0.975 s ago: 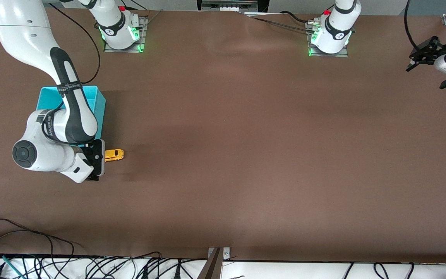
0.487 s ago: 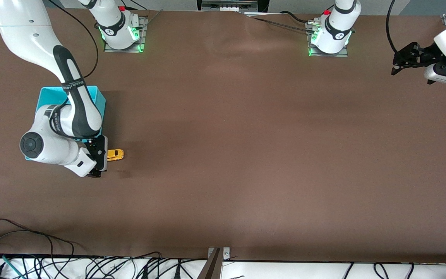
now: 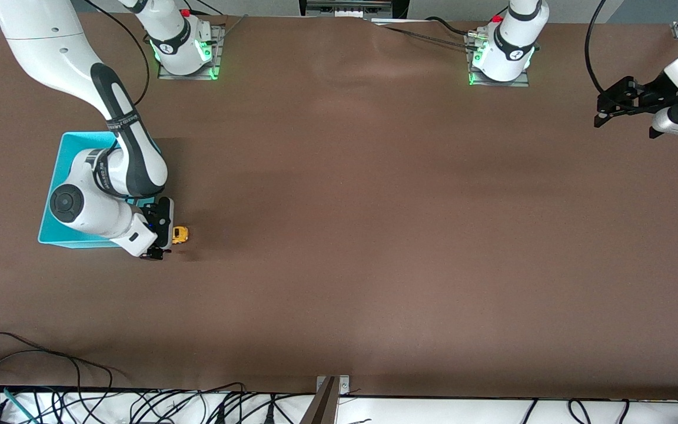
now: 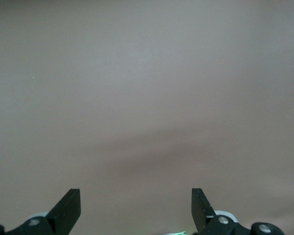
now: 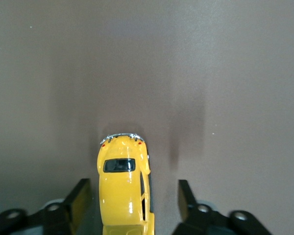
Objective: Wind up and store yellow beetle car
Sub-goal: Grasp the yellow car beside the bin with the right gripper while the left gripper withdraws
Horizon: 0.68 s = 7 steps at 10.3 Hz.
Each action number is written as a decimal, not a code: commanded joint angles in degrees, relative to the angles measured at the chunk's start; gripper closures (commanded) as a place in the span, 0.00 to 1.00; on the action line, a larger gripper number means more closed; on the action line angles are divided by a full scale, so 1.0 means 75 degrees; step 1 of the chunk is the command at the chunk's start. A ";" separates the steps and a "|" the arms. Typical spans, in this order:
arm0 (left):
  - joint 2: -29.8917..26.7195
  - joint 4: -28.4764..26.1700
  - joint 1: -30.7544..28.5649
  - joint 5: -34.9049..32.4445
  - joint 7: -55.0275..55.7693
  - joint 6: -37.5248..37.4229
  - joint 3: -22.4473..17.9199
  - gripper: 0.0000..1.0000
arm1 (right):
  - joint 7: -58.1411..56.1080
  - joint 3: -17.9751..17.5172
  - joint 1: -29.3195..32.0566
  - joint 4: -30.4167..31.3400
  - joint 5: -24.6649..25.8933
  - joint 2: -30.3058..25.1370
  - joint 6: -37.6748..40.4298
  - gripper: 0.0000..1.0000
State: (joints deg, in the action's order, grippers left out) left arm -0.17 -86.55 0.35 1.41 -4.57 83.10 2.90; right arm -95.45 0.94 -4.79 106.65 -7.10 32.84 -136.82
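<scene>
The yellow beetle car [image 3: 180, 235] sits on the brown table beside the turquoise bin [image 3: 61, 194], half hidden under my right hand. My right gripper [image 3: 165, 235] is low over the car and open. In the right wrist view the car [image 5: 123, 188] lies lengthwise between the two black fingers [image 5: 80, 201], nearer one finger, with a gap on each side. My left gripper [image 3: 607, 109] is open, empty and held up in the air over the left arm's end of the table. The left wrist view shows only bare table between its fingertips [image 4: 68, 208].
The bin stands at the right arm's end of the table, partly covered by my right arm. Cables [image 3: 80, 394] lie along the table edge nearest the front camera. A metal bracket [image 3: 330, 388] sits at the middle of that edge.
My right gripper has moved over the car and now covers more of it. My left gripper has swung in a little toward the table's middle.
</scene>
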 commanded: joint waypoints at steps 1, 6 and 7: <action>-0.0398 -0.0552 -0.0059 0.0211 0.0971 0.0439 0.0059 0.00 | -0.0188 -0.0031 0.0029 0.0358 -0.0202 -0.0301 -0.0191 0.34; -0.0178 -0.0474 -0.0001 0.0141 0.1055 0.0499 0.0059 0.00 | -0.0176 -0.0043 0.0041 0.0580 -0.0202 -0.0301 -0.0530 0.34; -0.0142 -0.0437 -0.0023 0.0141 0.1044 0.0417 0.0047 0.00 | -0.0176 -0.0043 0.0041 0.0615 -0.0202 -0.0301 -0.0601 0.61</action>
State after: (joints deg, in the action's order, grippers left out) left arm -1.54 -90.30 0.38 1.82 2.22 86.31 3.07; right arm -95.45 0.94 -4.77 108.74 -7.11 32.31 -139.56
